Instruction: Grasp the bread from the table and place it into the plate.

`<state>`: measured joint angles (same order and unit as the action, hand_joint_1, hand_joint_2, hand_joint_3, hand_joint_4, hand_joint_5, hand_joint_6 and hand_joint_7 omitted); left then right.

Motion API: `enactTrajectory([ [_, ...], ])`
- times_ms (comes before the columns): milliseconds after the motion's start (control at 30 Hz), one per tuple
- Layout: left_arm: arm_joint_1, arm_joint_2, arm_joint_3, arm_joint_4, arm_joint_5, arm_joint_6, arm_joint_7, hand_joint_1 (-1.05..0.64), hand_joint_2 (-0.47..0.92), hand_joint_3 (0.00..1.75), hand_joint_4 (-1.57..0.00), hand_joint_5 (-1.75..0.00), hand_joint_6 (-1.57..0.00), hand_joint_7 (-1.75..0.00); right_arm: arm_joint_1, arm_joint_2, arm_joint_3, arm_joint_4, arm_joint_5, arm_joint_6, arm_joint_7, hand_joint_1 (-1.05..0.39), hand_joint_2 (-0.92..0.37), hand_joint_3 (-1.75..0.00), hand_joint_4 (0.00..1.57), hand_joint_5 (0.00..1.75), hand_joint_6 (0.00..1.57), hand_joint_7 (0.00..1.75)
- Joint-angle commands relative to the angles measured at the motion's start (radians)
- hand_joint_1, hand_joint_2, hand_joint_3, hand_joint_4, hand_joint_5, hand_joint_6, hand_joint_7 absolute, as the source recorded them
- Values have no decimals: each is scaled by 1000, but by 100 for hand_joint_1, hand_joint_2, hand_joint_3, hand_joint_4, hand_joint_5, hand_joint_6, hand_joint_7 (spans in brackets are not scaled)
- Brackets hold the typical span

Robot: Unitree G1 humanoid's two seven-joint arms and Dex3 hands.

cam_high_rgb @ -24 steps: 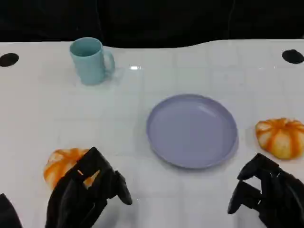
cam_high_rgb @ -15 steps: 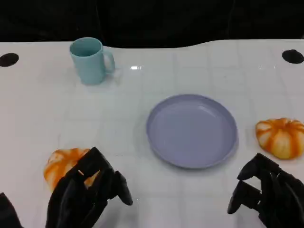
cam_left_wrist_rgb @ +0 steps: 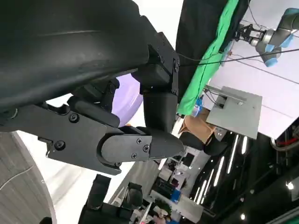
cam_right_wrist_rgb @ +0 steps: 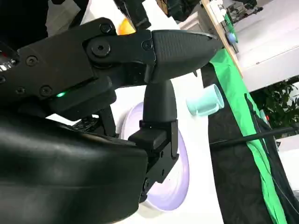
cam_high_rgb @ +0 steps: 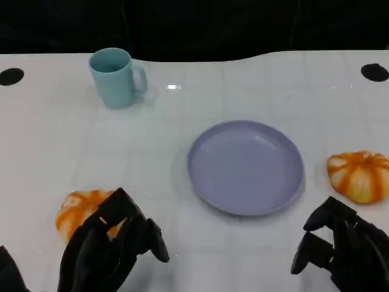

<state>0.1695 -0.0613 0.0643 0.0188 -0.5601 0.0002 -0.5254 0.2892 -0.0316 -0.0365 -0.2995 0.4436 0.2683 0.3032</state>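
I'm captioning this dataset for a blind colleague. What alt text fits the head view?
An empty lilac plate sits mid-table between two orange-and-white bread rolls: the left bread beside the robot's left hand, the right bread beyond its right hand. Both black hands hold nothing, and a pale blue mug stands upright at the far left.

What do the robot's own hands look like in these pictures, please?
Both the left hand and the right hand are matte black, built of angular jointed segments with rounded tips. The wrist views show a smooth rounded black shell, visible screw heads on the fingers, and a small green light on the right hand.
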Motion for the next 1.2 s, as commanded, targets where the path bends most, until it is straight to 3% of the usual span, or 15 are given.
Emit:
enactTrajectory([
  [33, -1, 13, 9, -5, 7, -3, -3, -56, 92, 42, -76, -175, -56, -175, -3, -5, -7, -5, 6, -1, -2, -53, -92, -38, 62, 175, 47, 162],
  [200, -7, 10, 13, 2, 32, -58, -11, -56, 92, 41, -73, -175, -54, -166, -2, -4, -5, -7, 5, -3, -2, -53, -92, -39, 62, 175, 47, 162],
  [333, -17, 19, 13, 11, 93, -145, -6, -62, 92, 30, -60, -174, -59, -132, -2, -2, -5, -7, 6, 1, -6, -53, -92, -39, 62, 175, 47, 162],
  [533, -23, 47, 10, -13, 197, -219, 28, -57, 92, 17, -54, -124, -63, -58, -1, -1, -3, -9, 6, 2, -7, -53, -92, -39, 62, 175, 47, 162],
  [633, -23, 84, 7, -42, 291, -253, 62, -58, 92, 15, -49, -111, -59, -41, -1, 1, -1, -5, 1, -7, -5, -53, -92, -39, 61, 175, 47, 162],
  [667, -21, 101, 7, -62, 323, -250, 77, -57, 92, 12, -43, -98, -58, -30, -1, 1, 0, -4, 0, -8, -5, -53, -92, -39, 62, 175, 47, 162],
  [767, -19, 163, -1, -107, 443, -257, 112, -56, 92, 12, -26, -81, -48, -14, 1, 3, 1, -10, 0, 0, -11, -53, -92, -39, 61, 175, 47, 162],
  [833, -17, 202, -4, -133, 522, -266, 139, -57, 92, 13, -21, -77, -45, -10, 2, 3, 2, -12, 1, 1, -12, -53, -92, -38, 61, 175, 47, 162],
  [867, -17, 222, -2, -149, 564, -275, 155, -56, 92, 8, -16, -64, -41, -6, 2, 4, 3, -14, 1, 3, -14, -53, -92, -39, 61, 175, 48, 162],
  [967, -22, 275, -4, -178, 676, -298, 195, -53, 92, 3, -11, -49, -37, -1, 3, 4, 7, -13, -1, 3, -16, -53, -92, -39, 62, 175, 48, 162],
  [1200, -38, 419, -11, -292, 896, -225, 203, -49, 91, 0, -1, -40, -29, 0, 2, 4, 9, -12, -2, 4, -18, -54, -92, -39, 61, 175, 47, 162],
])
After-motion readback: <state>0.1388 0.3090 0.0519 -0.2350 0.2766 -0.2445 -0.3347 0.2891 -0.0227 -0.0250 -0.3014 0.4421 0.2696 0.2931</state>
